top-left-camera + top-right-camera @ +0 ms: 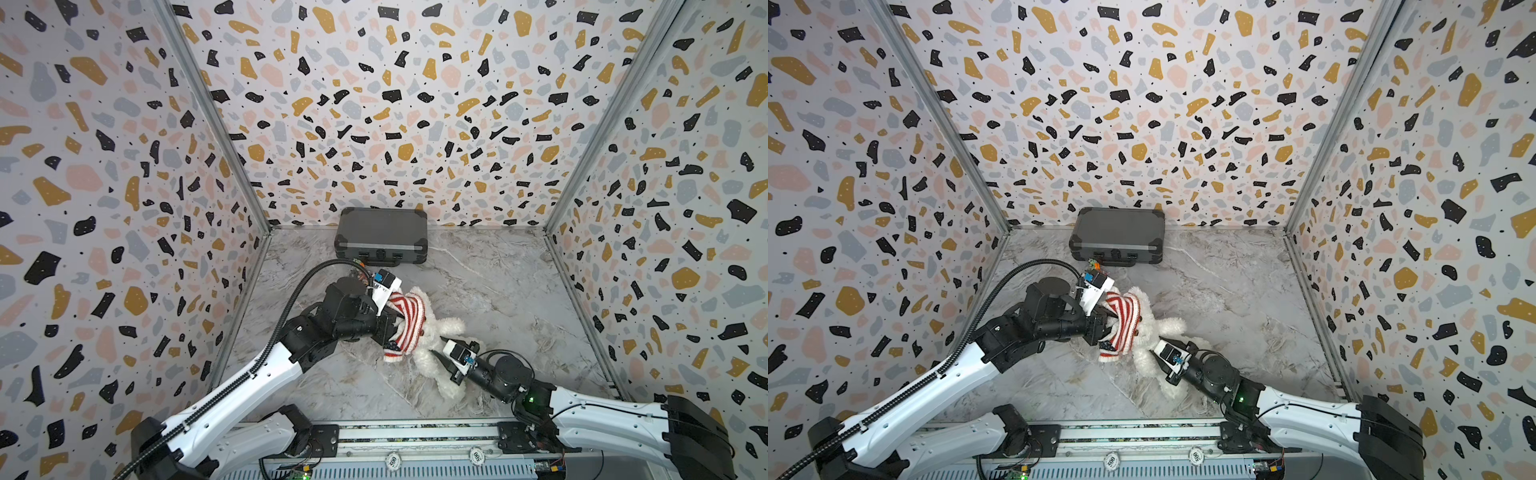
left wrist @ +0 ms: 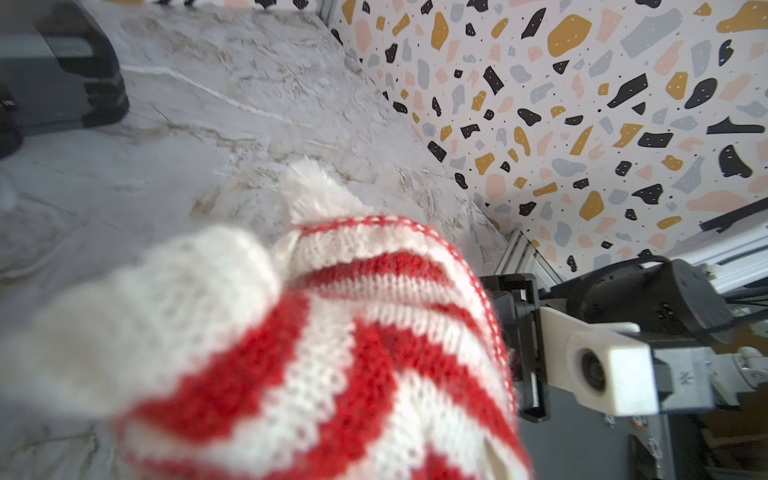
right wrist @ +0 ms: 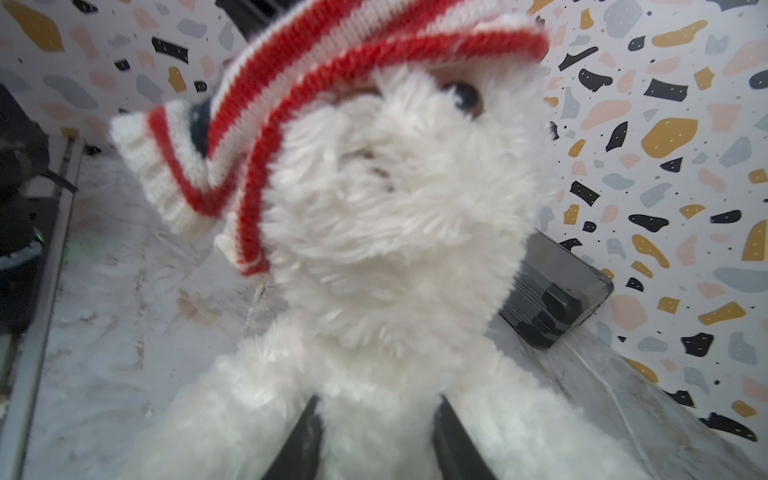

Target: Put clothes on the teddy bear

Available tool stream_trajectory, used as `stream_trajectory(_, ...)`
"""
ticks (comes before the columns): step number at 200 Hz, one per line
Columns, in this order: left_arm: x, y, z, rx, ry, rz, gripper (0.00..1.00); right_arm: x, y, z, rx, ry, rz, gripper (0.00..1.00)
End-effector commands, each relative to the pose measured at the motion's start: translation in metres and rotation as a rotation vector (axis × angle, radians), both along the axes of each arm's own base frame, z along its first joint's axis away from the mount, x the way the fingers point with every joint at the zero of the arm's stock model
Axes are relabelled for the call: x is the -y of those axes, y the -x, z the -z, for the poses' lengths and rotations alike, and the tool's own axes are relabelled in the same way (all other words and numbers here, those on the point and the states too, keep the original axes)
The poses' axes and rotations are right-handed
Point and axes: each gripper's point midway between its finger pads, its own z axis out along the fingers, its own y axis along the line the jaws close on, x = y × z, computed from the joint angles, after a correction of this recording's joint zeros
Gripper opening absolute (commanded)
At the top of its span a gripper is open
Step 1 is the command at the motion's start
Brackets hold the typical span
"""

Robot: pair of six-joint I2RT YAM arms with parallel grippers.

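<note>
- Right pincer: stands parted, straddles white fur at the leg end of the teddy bear; shows no clear squeeze, reads as released.
- Left pincer: sits buried in the striped sweater at the head end; hides both jaws behind knit in the left wrist view, so cannot tell whether clenched or slack.
- Teddy bear: is held up well above the tabletop, front-middle, between both pincers and touching each.
- Long axis: runs diagonally, head toward far left and the left pincer, legs toward near right and the right pincer.
- Sweater: covers the head only, stops just above one dark eye in the right wrist view; leaves torso, arms and legs bare; droops one loose sleeve on the near-left side.
- Deciding relation: garment at the left pincer's end, bare body stretching away toward the right pincer; puts the left arm nearer the knit, the right arm nearer the legs.
- Next move, as a guess: calls for a pull of knit down that axis with the leg end pinned.
- Risk: drags the whole bear if nothing anchors it.
- Dark case: rests at the back wall, well apart.
</note>
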Motion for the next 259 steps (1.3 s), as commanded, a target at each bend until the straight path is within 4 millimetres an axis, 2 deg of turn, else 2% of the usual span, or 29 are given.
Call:
stream_trajectory(1, -0.008, -0.036, -0.004, 0.184, -0.051, -0.122, 0.00, 0.006, -0.002, -0.009, -0.169, -0.044, -0.008, 0.48)
stream_trajectory(11, -0.007, -0.043, 0.000, 0.216, -0.070, -0.134, 0.00, 0.009, -0.003, -0.010, -0.223, -0.050, -0.005, 0.51)
stream_trajectory(24, -0.006, -0.050, 0.000, 0.264, -0.066, -0.147, 0.00, 0.012, -0.004, -0.021, -0.286, -0.077, -0.004, 0.55)
stream_trajectory(40, -0.003, -0.055, -0.005, 0.329, -0.050, -0.154, 0.00, 0.012, -0.003, -0.048, -0.343, -0.129, -0.024, 0.58)
stream_trajectory(58, 0.003, -0.051, -0.008, 0.424, -0.079, -0.134, 0.00, 0.013, -0.010, -0.079, -0.391, -0.182, -0.017, 0.62)
stream_trajectory(78, 0.010, -0.041, -0.004, 0.480, -0.090, -0.095, 0.00, 0.014, -0.027, -0.099, -0.463, -0.204, 0.003, 0.56)
stream_trajectory(103, 0.015, -0.027, -0.004, 0.522, -0.113, -0.081, 0.00, 0.008, -0.038, -0.116, -0.543, -0.249, -0.088, 0.47)
stream_trajectory(134, 0.019, -0.012, 0.000, 0.538, -0.141, -0.060, 0.00, -0.005, -0.040, -0.123, -0.572, -0.245, -0.163, 0.40)
stream_trajectory(169, 0.023, -0.004, 0.006, 0.546, -0.164, -0.048, 0.00, -0.012, -0.040, -0.109, -0.613, -0.216, -0.183, 0.34)
stream_trajectory(224, 0.027, -0.001, 0.013, 0.546, -0.195, -0.029, 0.00, -0.019, -0.034, -0.105, -0.617, -0.201, -0.213, 0.24)
stream_trajectory(259, 0.028, 0.000, 0.016, 0.544, -0.205, -0.025, 0.00, -0.026, -0.028, -0.104, -0.605, -0.185, -0.232, 0.22)
